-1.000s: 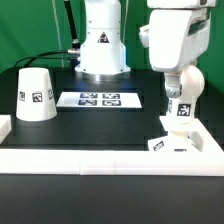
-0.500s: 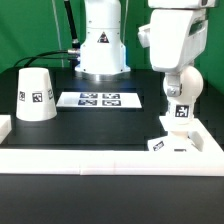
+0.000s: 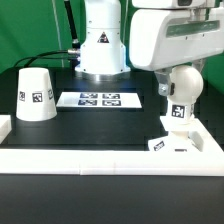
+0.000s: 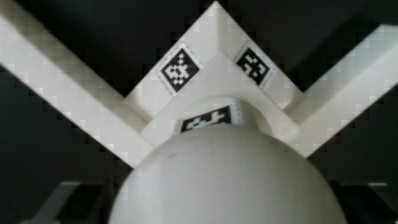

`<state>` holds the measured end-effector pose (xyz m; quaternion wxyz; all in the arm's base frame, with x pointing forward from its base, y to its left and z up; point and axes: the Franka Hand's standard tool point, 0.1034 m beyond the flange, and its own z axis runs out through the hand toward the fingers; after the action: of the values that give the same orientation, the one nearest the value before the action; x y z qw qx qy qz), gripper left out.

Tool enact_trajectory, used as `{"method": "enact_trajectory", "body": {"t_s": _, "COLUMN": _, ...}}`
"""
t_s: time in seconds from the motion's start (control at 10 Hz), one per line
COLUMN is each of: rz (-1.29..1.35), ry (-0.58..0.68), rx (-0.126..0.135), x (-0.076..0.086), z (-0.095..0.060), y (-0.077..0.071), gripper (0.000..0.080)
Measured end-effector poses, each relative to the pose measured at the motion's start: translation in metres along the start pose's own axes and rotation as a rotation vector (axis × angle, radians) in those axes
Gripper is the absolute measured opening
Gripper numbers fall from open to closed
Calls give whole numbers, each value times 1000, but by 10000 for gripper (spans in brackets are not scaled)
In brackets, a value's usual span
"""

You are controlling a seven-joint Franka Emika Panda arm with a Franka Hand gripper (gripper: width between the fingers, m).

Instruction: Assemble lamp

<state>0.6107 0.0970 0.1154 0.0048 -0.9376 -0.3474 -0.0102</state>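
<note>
The white ball-shaped bulb (image 3: 182,84) stands upright on its tagged neck (image 3: 178,112) in the small blocky base (image 3: 171,142), which sits in the rail's corner at the exterior view's right. My gripper (image 3: 181,70) hangs right above the bulb. In the wrist view the bulb (image 4: 222,170) fills the space between my fingers (image 4: 59,200), whose dark pads press on it from both sides. The tagged base (image 4: 214,85) shows beyond it. The cone shade (image 3: 35,94) stands alone at the exterior view's left.
The marker board (image 3: 98,99) lies flat in the middle at the back. The long white border rail (image 3: 100,156) runs along the front and turns up at the right side. The robot's pedestal (image 3: 102,45) stands behind the marker board.
My hand looks larger and turned. The bulb and base have stayed in place.
</note>
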Motion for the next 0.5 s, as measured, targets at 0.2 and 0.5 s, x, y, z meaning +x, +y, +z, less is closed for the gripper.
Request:
{"method": "enact_trajectory", "body": {"t_s": 0.2, "rz": 184, "ry": 0, "rx": 0, "x": 0, "z": 0, "y": 0, "gripper": 577}}
{"method": "enact_trajectory", "body": {"t_s": 0.5, "rz": 476, "ry": -1, "rx": 0, "x": 0, "z": 0, "y": -1, "gripper": 577}}
